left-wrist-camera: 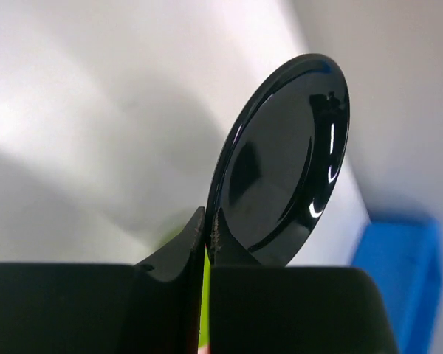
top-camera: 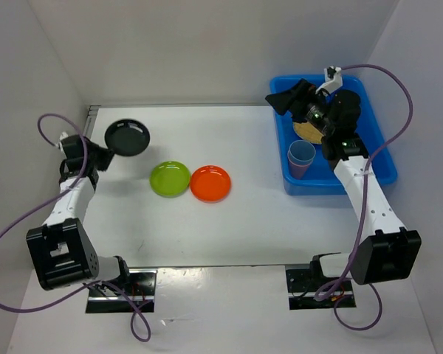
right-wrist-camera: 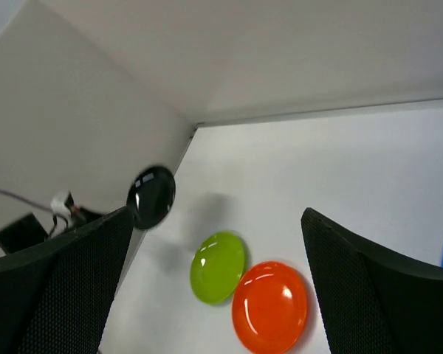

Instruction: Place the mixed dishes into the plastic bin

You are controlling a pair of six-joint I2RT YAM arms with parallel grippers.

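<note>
The lime green plate (top-camera: 170,178) and orange plate (top-camera: 210,183) lay adjacent on the desk (top-camera: 266,221). The left end effector (left-wrist-camera: 207,234) pinched the rim of the black plate (left-wrist-camera: 288,162), which was judged rigid, light and likely slippery. The right end effector (top-camera: 286,98) gaped above the plastic bin (top-camera: 380,166).

Plates: four that show
By colour: one black plate (top-camera: 128,138), one lime green plate (top-camera: 170,178), one orange plate (top-camera: 210,183), one tan plate (top-camera: 304,130), the last only partly visible
Cups: two, one blue cup (top-camera: 302,153) and one pink cup (top-camera: 298,172)
Bins: one blue plastic bin (top-camera: 332,186)
Arms: two, the left arm (top-camera: 70,199) and the right arm (top-camera: 369,195)
Grippers: two, the left gripper (left-wrist-camera: 208,225) and the right gripper (top-camera: 280,99)
Cables: two purple cables (top-camera: 410,96), one on each arm
</note>
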